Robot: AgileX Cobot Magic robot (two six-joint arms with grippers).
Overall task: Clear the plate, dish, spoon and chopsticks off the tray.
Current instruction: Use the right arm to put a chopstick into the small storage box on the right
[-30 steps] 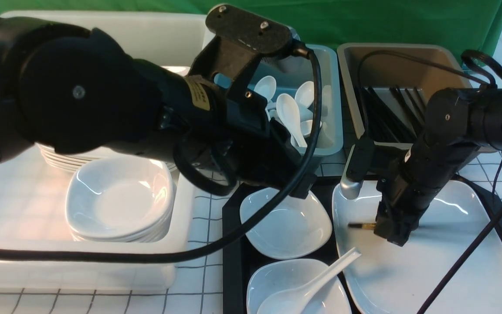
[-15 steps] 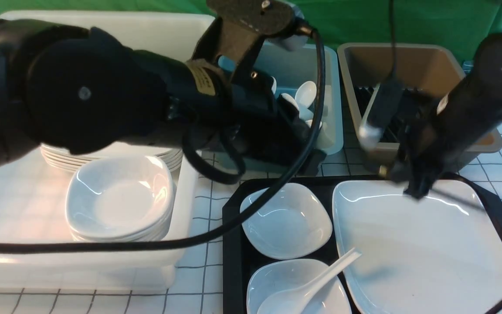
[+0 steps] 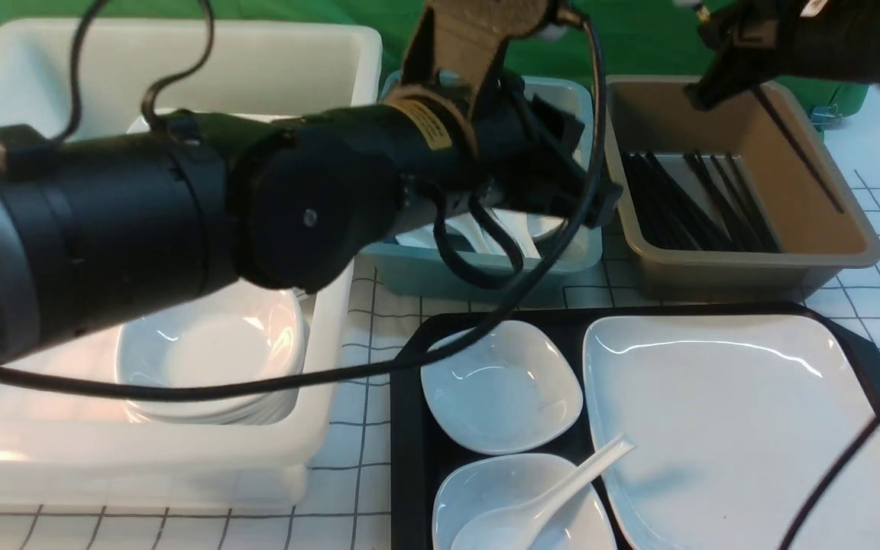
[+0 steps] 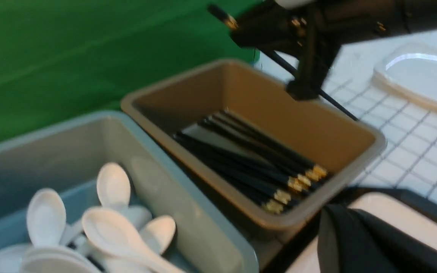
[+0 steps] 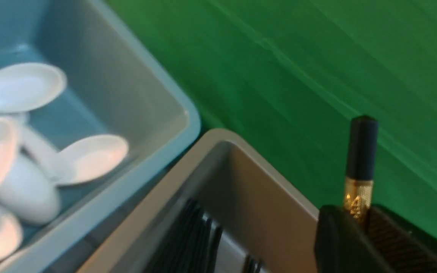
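Above the brown tub (image 3: 745,267), chopsticks (image 3: 799,149) slant through the right claw (image 3: 709,82).

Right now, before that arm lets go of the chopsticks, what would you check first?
1. The chopsticks are clamped in the right fingers: ok.
2. Both sticks are in the grip: cannot tell, only one shows clearly.
3. They hang over the brown tub in the front view: ok.
4. There is room in that tub beside the stored sticks: ok.
5. The left arm is out of the way, over the teal tub: ok.
6. The tray is cleared: not ok, the plate and the spoon are on it.
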